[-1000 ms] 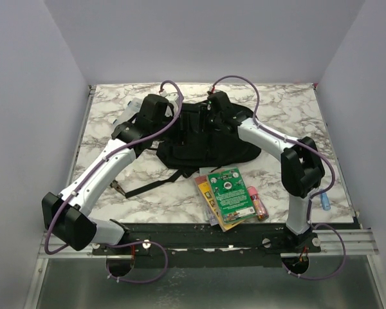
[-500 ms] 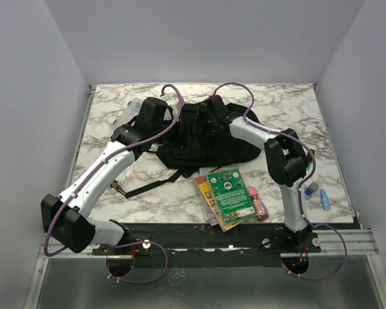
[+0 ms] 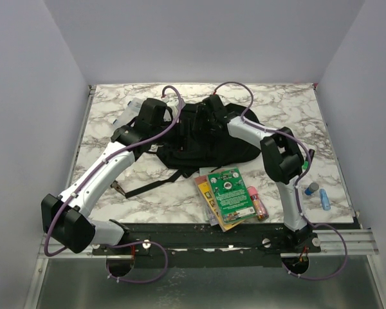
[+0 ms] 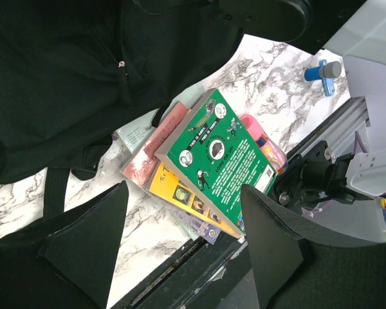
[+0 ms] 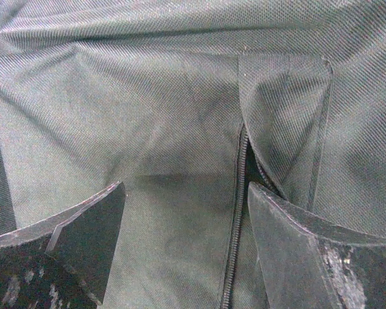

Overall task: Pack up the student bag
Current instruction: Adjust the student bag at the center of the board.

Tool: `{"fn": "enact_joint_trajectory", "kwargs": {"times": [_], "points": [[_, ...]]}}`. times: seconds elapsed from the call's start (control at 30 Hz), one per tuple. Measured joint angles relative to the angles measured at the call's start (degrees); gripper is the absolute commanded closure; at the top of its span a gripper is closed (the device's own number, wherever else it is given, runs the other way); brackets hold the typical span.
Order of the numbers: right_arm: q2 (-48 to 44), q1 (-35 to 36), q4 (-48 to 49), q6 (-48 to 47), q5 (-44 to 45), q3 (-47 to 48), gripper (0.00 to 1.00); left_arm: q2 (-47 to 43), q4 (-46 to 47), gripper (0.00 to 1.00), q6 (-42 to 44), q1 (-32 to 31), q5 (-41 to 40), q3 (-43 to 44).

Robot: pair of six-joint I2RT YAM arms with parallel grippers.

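Right wrist view: the student bag [image 5: 148, 122] fills the frame, sitting mid-frame on the table [image 3: 296, 109] from above. My right claw [image 5: 185, 190] gapes over its zipper [image 5: 235, 212]; the left claw [image 4: 183, 190] is spread too. I might pinch loose fabric, missing the zipper.

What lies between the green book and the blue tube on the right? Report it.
In the top view, a pink packet lies beside the green book, then the right arm's white link crosses before the blue tube.

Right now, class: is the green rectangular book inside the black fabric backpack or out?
Out: green book lies stacked on marble table, beside backpack.
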Motion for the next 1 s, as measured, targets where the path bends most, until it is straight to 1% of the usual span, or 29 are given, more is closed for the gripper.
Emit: {"fn": "enact_joint_trajectory", "kwargs": {"times": [0.07, 0.13, 0.23, 0.37, 0.43, 0.53, 0.6, 0.67, 0.8, 0.87, 1.0], "points": [[0.2, -0.2, 1.7, 0.1, -0.4, -0.5, 0.21, 0.0, 0.2, 0.27, 0.0, 0.0, 0.1, 0.0], [0.0, -0.6, 5.1, 0.4, -1.3, -2.6, 0.25, 0.0, 0.2, 0.27, 0.0, 0.0, 0.1, 0.0], [-1.5, -1.6, 12.6, 0.9, -4.9, -8.2, 0.34, 0.0, 0.3, 0.27, 0.1, 0.2, 0.1, 0.0], [-2.9, -4.8, 22.6, 3.6, -13.9, -14.9, 0.52, 0.0, 0.4, 0.27, 0.1, 0.5, 0.1, -0.1], [-2.9, -6.1, 26.7, 5.3, -18.3, -17.2, 0.59, 0.0, 0.5, 0.26, 0.1, 0.7, 0.1, -0.1], [-2.9, -7.9, 32.2, 8.3, -24.7, -19.6, 0.74, 0.2, 0.5, 0.24, 0.2, 0.8, 0.0, -0.1], [-2.8, -8.7, 35.4, 10.6, -28.5, -20.5, 0.78, 0.5, 0.5, 0.24, 0.2, 1.0, 0.0, -0.1], [-2.6, -9.0, 38.1, 12.4, -31.6, -20.7, 0.80, 1.1, 0.5, 0.24, 0.3, 1.2, 0.0, -0.1], [-2.5, -9.2, 41.7, 14.4, -36.5, -20.7, 0.80, 2.6, 0.5, 0.23, 0.4, 1.9, -0.3, -0.1], [-2.5, -9.2, 41.8, 14.6, -37.6, -20.6, 0.77, 3.2, 0.5, 0.23, 0.4, 1.9, -0.6, -0.1], [-2.5, -9.2, 38.8, 13.2, -37.9, -19.5, 0.66, 4.2, 0.5, 0.23, 0.4, 2.0, -1.0, -0.1]]}}
